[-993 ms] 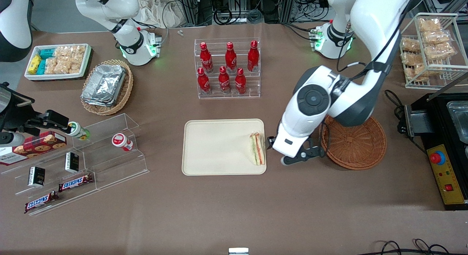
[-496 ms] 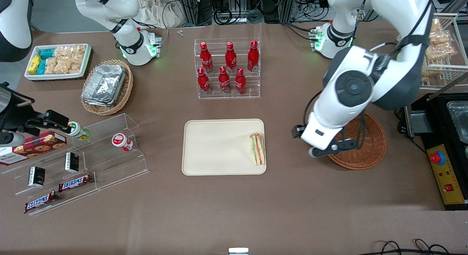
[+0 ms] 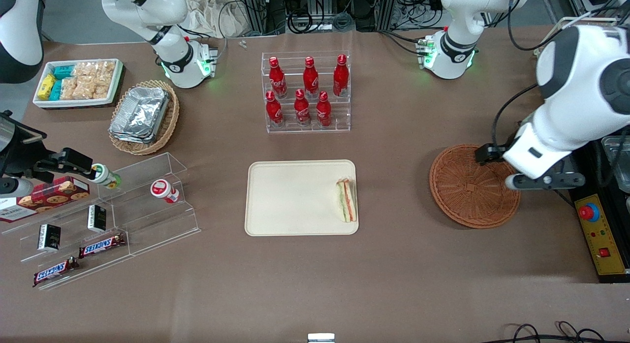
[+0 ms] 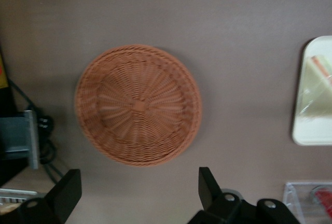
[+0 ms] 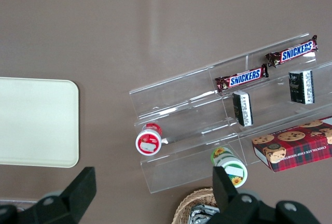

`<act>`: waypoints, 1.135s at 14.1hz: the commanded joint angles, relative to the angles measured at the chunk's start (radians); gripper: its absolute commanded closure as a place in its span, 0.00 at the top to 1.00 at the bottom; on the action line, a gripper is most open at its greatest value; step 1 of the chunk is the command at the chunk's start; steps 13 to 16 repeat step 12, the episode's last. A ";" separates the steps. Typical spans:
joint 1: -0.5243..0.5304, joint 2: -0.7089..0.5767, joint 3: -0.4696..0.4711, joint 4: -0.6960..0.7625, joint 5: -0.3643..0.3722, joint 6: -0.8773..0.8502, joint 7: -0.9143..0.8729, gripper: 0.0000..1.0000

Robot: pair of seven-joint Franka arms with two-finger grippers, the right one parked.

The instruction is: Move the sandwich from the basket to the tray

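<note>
The sandwich (image 3: 346, 200) lies on the tray (image 3: 295, 198), at the tray edge closest to the basket; its layered cut edge faces up. The wrist view also catches the sandwich (image 4: 317, 79) on the tray (image 4: 310, 130). The reddish-brown woven basket (image 3: 473, 186) has nothing in it; the basket (image 4: 138, 105) is seen whole from above by the wrist camera. My gripper (image 3: 546, 179) hangs high above the basket's rim, on the side toward the working arm's end of the table. The gripper (image 4: 137, 193) is open, with only bare table between its fingers.
A clear rack of red bottles (image 3: 307, 92) stands farther from the front camera than the tray. A black appliance with a red button (image 3: 596, 225) sits beside the basket. Toward the parked arm's end are a clear stepped shelf of snacks (image 3: 98, 215) and a tan basket of foil containers (image 3: 143, 117).
The arm has lifted and swung away from the tray, across the basket toward the working arm's end. The sandwich has stayed put on the tray.
</note>
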 commanded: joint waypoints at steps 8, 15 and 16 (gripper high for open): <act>0.000 0.000 0.117 0.054 -0.009 -0.028 0.232 1.00; 0.005 0.046 0.117 0.145 -0.009 -0.069 0.232 1.00; 0.005 0.046 0.117 0.145 -0.009 -0.069 0.232 1.00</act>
